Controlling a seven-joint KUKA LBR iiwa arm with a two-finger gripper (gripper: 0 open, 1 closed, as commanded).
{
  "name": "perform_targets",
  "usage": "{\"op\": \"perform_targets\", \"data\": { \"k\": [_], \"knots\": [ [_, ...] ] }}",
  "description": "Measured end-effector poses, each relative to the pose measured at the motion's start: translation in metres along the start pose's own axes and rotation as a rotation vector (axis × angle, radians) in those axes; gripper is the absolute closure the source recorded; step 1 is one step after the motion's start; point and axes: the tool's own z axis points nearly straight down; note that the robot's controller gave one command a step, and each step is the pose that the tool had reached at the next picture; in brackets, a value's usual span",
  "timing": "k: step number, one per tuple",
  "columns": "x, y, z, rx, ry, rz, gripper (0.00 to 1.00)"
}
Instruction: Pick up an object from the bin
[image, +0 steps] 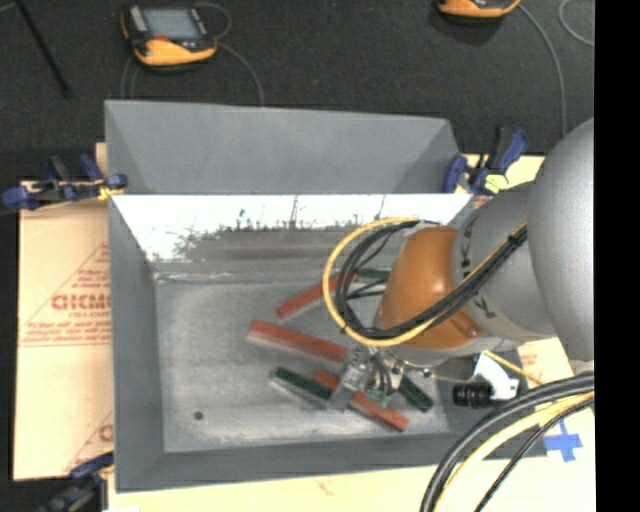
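Grey metal bin (200, 350): sloped walls, flat floor, contents gathered in the near-right part of the floor.

Arm (560, 250): enters from the right. The orange cover (425, 285) at its wrist and looped black and yellow cables (345, 290) hang over the right half of the floor.

Gripper (365, 382): low over the near-right floor, in among a small heap of flat sticks. How wide it stands, and whether it has hold of anything, cannot be told, as the metal parts merge with the sticks beneath.

Nearest items:
- A short red-brown flat stick (388, 414) lies just near and right of the gripper, tilted, seemingly touching it.
- A dark green flat stick (300, 385) lies just to its left, slanting toward it.
- A small dark green piece (416, 396) lies just to its right.

Other items: a long red-brown flat stick (298, 342) lies further back and to the left, its right end near the gripper. A second red-brown stick (300, 301) lies farther still, apart from the heap.
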Motion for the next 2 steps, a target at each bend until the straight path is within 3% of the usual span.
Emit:
{"op": "perform_targets", "data": {
  "k": [2],
  "knots": [
    [0.001,0.0,-0.034,0.001,0.004,-0.002,1.0]
  ]
}}
